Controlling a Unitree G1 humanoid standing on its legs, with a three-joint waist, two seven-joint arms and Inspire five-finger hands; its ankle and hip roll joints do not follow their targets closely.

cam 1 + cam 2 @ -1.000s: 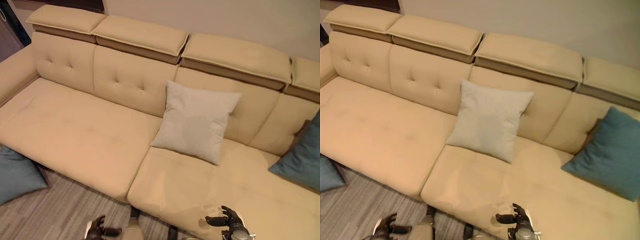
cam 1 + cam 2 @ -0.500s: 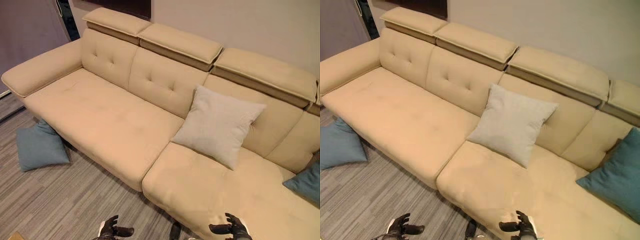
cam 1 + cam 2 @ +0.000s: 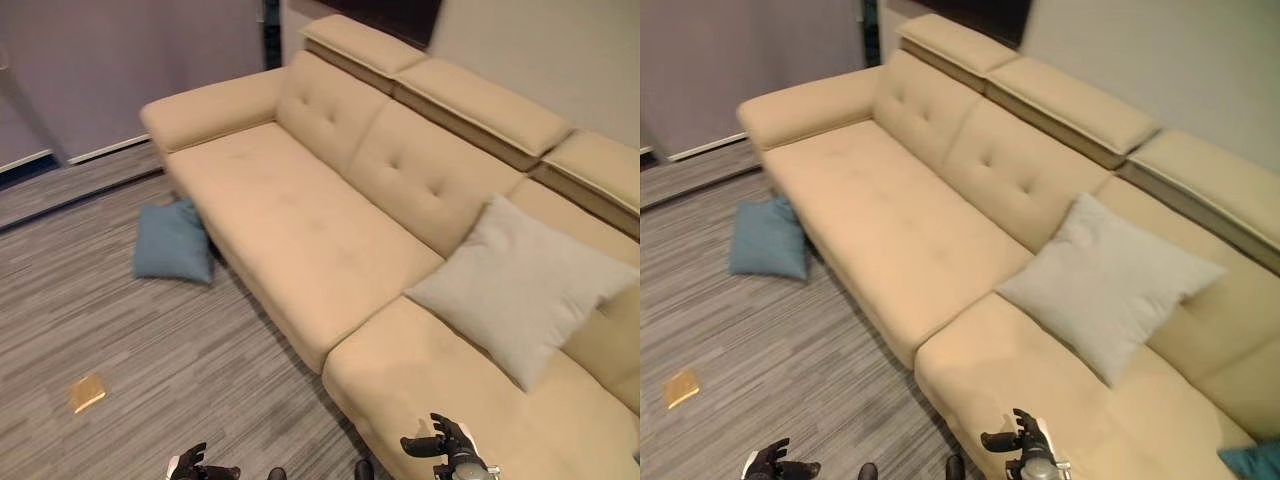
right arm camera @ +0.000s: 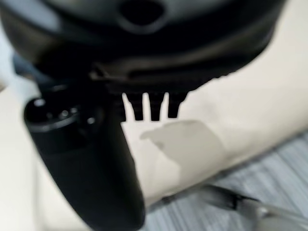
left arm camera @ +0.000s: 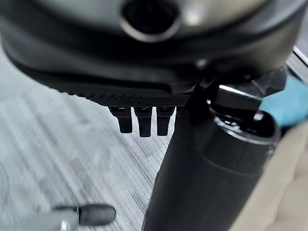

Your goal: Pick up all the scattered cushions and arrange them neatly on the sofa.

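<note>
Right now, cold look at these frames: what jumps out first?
The long beige sofa running across the head views, with a pale grey cushion propped against its backrest near the right end. Next, the blue cushion lying on the grey floor against the sofa's front, near the armrest end. Both hands are low and empty, the left hand over the floor and the right hand at the seat's front edge.

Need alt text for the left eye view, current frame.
A long beige sofa runs diagonally, with a pale grey cushion leaning on its backrest and a blue cushion lying on the striped grey floor beside it. Both robot hands, left and right, hang open and empty at the bottom edge.
</note>
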